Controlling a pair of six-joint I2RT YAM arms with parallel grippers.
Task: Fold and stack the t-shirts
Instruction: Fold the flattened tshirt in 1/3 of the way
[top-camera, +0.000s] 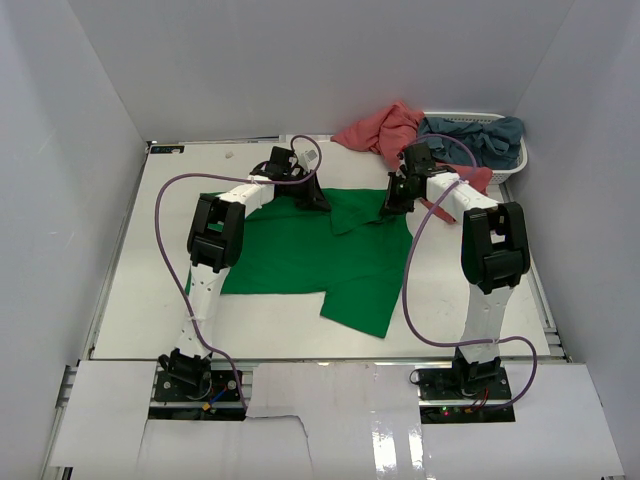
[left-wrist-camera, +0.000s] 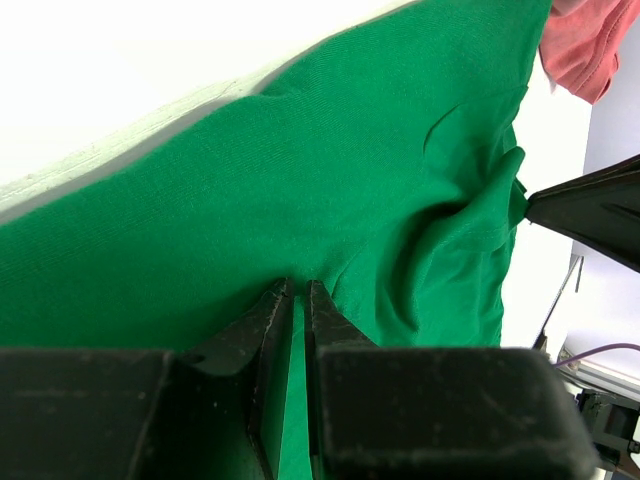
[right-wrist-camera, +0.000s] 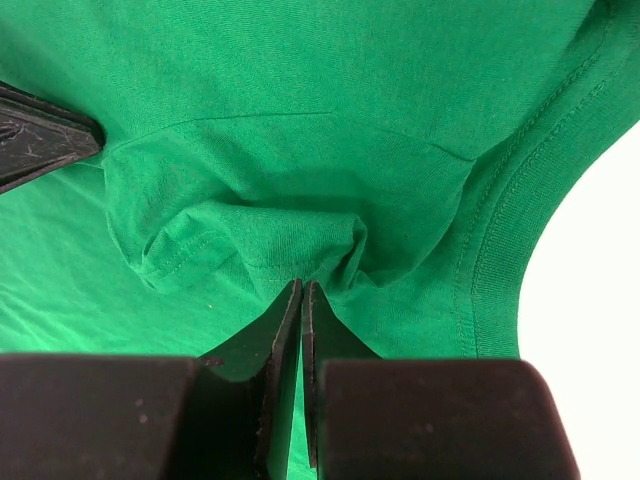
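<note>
Item 1: bright green soft cloth t-shirt (top-camera: 300, 255), spread across the middle of the white table (top-camera: 150, 260).
- My left gripper (left-wrist-camera: 298, 290) pinches its far edge, jaws nearly closed on cloth.
- My right gripper (right-wrist-camera: 301, 288), jaws pressed together, nips a puckered fold near the collar band.

Item 2: salmon-pink cloth shirt (top-camera: 385, 128), heaped far right against the white slatted plastic basket (top-camera: 505, 172).

Item 3: dusty grey-blue cloth shirt (top-camera: 480, 135), in that basket.

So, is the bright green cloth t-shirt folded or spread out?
Mostly spread: the bright green t-shirt lies flat, only its far edge bunched up.
</note>
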